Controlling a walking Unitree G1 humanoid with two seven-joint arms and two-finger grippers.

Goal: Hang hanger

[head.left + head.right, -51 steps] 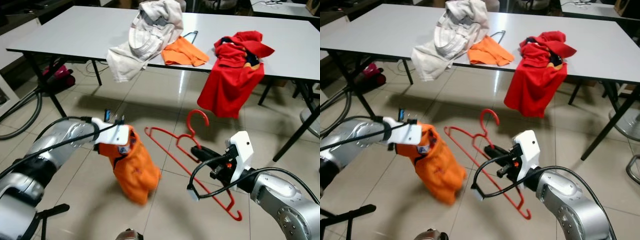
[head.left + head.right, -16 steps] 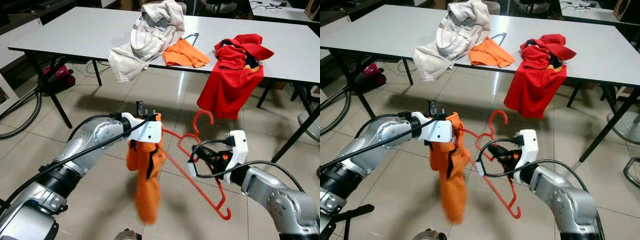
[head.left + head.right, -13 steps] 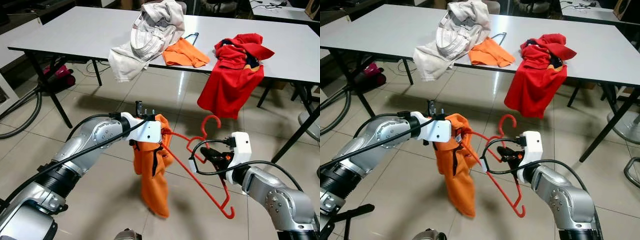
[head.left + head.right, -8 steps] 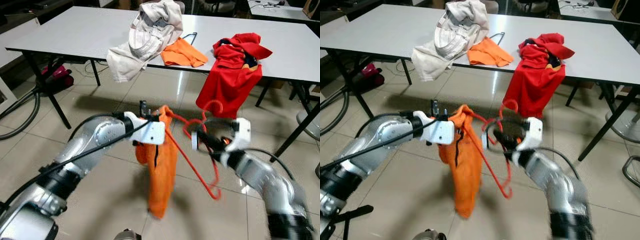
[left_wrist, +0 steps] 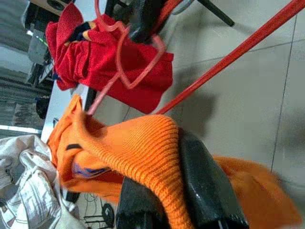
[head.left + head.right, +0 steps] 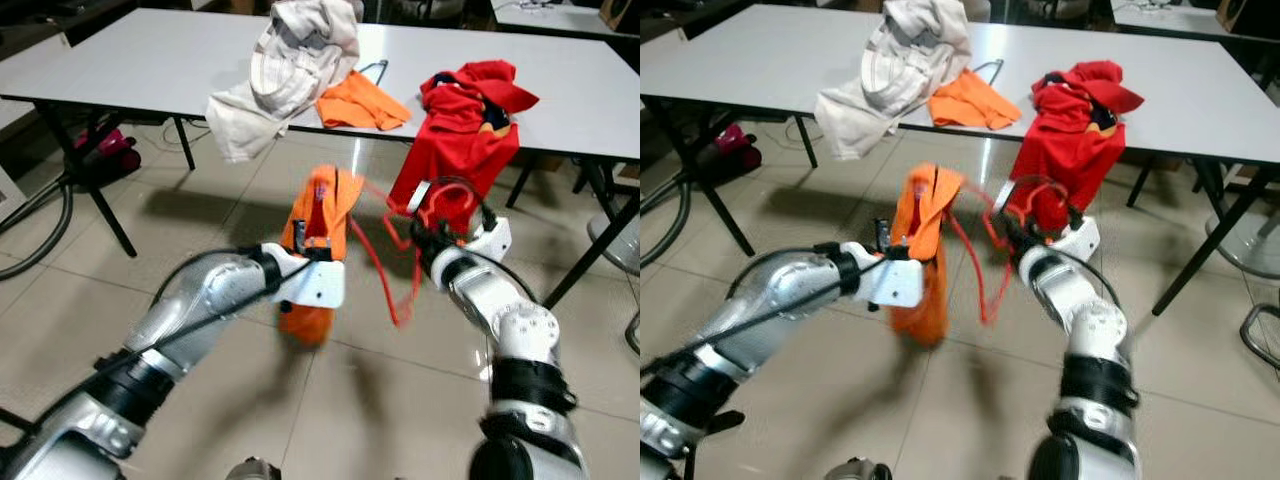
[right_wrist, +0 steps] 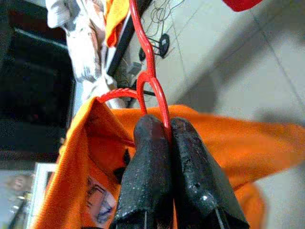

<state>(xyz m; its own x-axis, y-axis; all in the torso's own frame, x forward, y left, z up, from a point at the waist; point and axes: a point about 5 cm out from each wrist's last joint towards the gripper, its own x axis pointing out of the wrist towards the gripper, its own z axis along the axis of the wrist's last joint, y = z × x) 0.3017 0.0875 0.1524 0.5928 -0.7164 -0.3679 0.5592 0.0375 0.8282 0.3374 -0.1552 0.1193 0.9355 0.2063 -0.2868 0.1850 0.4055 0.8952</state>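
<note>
Motion blur smears the red hanger in my head views, and its far arm is buried inside the orange shirt. My right gripper is clenched on the hanger's wire below the hook; my left gripper pinches the shirt's knit collar. Both hang above the tiled floor, before the white table.

Orange shirt; red hanger; red garment, cream garment on white table; black fingers.
</note>
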